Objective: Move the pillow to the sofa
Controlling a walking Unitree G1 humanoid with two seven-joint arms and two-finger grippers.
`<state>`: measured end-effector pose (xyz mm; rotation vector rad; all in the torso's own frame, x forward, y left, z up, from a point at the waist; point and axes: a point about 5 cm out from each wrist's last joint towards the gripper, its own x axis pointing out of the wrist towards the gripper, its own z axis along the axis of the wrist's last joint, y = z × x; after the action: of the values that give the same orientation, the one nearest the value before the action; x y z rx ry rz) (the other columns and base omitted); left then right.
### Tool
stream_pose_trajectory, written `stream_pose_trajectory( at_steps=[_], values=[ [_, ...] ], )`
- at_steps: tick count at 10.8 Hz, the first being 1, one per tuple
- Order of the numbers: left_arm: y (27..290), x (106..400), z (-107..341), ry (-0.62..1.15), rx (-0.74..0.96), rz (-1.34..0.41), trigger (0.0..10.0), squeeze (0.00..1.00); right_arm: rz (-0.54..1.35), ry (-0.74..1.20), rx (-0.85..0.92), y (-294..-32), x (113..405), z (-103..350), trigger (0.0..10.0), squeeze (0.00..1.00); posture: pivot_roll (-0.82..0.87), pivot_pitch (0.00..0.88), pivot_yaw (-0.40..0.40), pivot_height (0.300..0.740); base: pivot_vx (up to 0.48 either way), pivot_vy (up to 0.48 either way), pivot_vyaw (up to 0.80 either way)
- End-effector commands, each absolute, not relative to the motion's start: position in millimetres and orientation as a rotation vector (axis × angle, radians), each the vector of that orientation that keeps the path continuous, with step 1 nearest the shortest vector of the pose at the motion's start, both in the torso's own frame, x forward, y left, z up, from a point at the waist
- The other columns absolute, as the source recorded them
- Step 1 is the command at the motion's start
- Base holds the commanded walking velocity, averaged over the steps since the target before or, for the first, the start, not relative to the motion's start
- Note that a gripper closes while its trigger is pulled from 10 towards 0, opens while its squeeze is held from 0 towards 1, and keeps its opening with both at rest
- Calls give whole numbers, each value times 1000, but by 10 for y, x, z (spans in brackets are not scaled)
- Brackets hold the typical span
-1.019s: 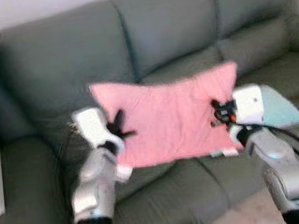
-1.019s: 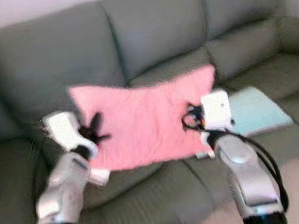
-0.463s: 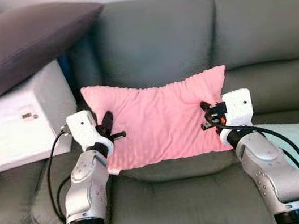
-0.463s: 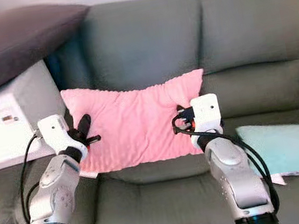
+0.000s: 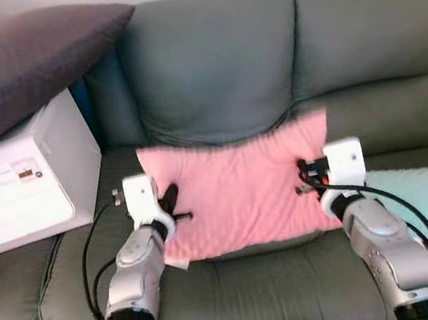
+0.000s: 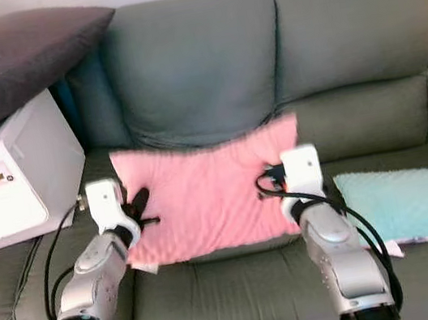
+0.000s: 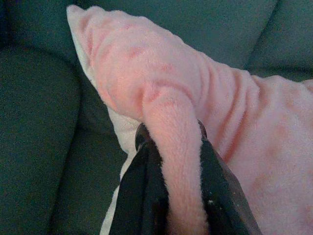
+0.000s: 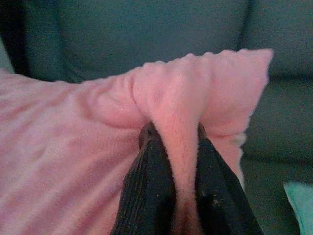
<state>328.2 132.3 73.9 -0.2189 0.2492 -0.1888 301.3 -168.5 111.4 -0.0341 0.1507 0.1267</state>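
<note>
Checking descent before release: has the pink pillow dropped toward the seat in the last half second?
Yes. The pink pillow, pinched by the left gripper and right gripper, now sits lower against the sofa backrest, its bottom edge near the seat cushion.

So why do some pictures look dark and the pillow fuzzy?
Wrist views: dim, bluish, and the black fingers blur up close. Eye views: bright, but the fluffy pink pillow's top edge smears against the grey-green leather sofa.

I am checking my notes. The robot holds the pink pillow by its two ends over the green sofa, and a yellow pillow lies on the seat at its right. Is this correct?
Not quite: the pillow on the seat at its right is light turquoise, as the right eye view shows. The rest holds: left gripper and right gripper hold the pink pillow over the sofa.
</note>
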Motion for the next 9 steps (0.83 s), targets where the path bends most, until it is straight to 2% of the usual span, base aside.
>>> stream_pose_trajectory(
  at_steps=[1, 4, 6, 9],
  values=[
    [1390, 3310, 721, 244, -182, -186, 10000, 0, 103, 138, -45, -1745, 3034, 1118, 10000, 0, -205, 8, 27, 740, 0, 0, 0],
    [1477, 3239, 524, 285, -185, -188, 10000, 0, -16, 230, -40, -1907, 3000, 881, 10000, 0, -210, 101, 48, 740, 0, 0, 0],
    [1512, 3075, 404, 300, -189, -185, 10000, 0, -38, 234, -18, -1882, 2841, 842, 10000, 0, -196, 198, 68, 740, 0, 0, 0],
    [1539, 2970, 341, 310, -171, -200, 10000, 0, -32, 238, 3, -1768, 2780, 825, 10000, 0, -179, 273, 77, 740, 0, 0, 0]
  ],
)
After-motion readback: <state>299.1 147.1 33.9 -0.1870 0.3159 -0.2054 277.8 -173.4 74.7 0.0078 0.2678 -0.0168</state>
